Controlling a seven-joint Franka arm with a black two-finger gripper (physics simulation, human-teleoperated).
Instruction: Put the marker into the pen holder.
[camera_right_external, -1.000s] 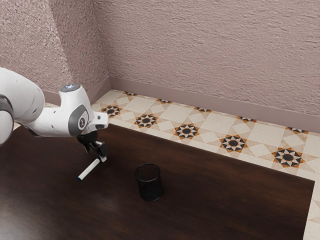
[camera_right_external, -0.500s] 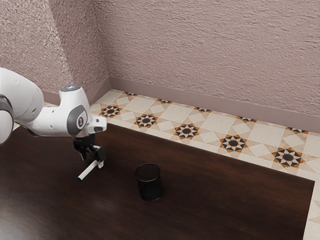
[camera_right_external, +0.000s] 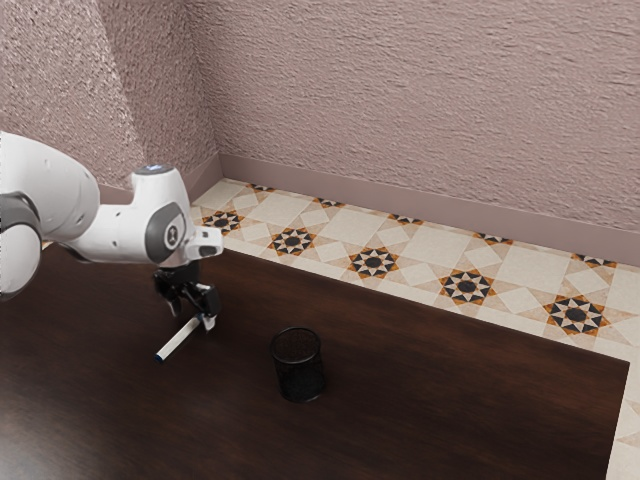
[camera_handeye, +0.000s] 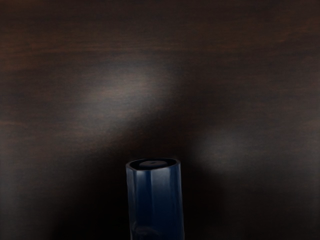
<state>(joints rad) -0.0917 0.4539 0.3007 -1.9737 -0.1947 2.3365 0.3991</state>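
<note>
Near the marker's far end, my black gripper stands open in the exterior view, its two fingers apart. The white marker lies slantwise on the dark table, a dark blue tip at its near end. Its other end reaches to the fingertip on the exterior view's right, which partly hides it. In the wrist view the marker's far end appears large at the lower edge, close under my hand. The black mesh pen holder stands upright, toward the exterior view's right from the gripper.
The dark wooden table extends around the marker and holder, with its edge toward the exterior view's right. Beyond it are a patterned tile floor and a rough pink wall.
My hand went down and slightly toward the exterior view's left, then rose and came back toward its right. The marker's near end and the pen holder have kept their places.
</note>
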